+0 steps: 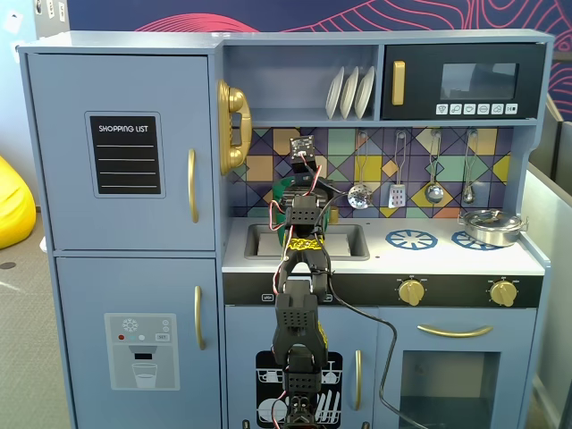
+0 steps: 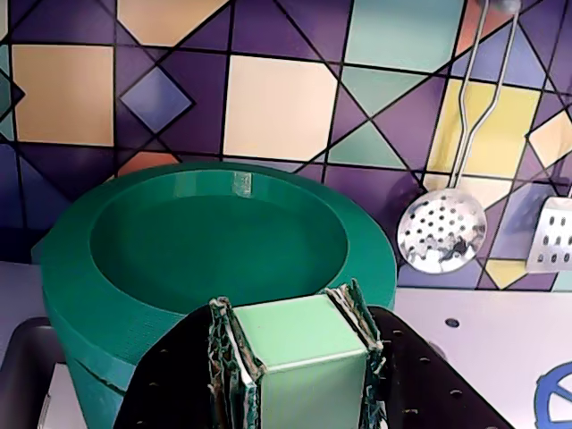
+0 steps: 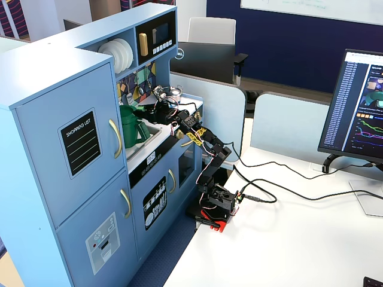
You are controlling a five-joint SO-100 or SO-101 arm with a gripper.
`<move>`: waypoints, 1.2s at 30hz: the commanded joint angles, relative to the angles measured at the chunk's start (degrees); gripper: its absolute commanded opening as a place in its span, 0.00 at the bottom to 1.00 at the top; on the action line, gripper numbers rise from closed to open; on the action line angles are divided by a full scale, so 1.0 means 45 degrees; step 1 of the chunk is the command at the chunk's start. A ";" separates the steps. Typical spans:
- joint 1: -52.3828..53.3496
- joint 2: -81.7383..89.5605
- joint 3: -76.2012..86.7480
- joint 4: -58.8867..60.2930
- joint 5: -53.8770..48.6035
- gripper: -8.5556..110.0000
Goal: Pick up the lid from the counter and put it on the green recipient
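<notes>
In the wrist view my gripper [image 2: 299, 357] is shut on the pale green rectangular handle [image 2: 299, 340] of the lid [image 2: 223, 241], a dark green round disc with a raised rim. The lid sits level over the green recipient [image 2: 89, 402]; a seam between them shows at the lower left. I cannot tell whether the lid rests fully on it. In a fixed view the tall green pot [image 3: 133, 133] stands at the sink's back corner with the gripper [image 3: 148, 111] above it. In the front fixed view the arm [image 1: 302, 223] hides most of the pot [image 1: 281, 192].
The sink [image 1: 349, 243] lies beside the pot. A slotted skimmer [image 2: 441, 231] and a spatula [image 2: 550, 234] hang on the tiled back wall to the right. Blue burner rings [image 1: 411, 239] and a shiny steel pot [image 1: 490, 225] are further right on the counter.
</notes>
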 commanded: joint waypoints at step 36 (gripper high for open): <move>0.0410 1.0840 0.8320 0.9180 0.0332 0.26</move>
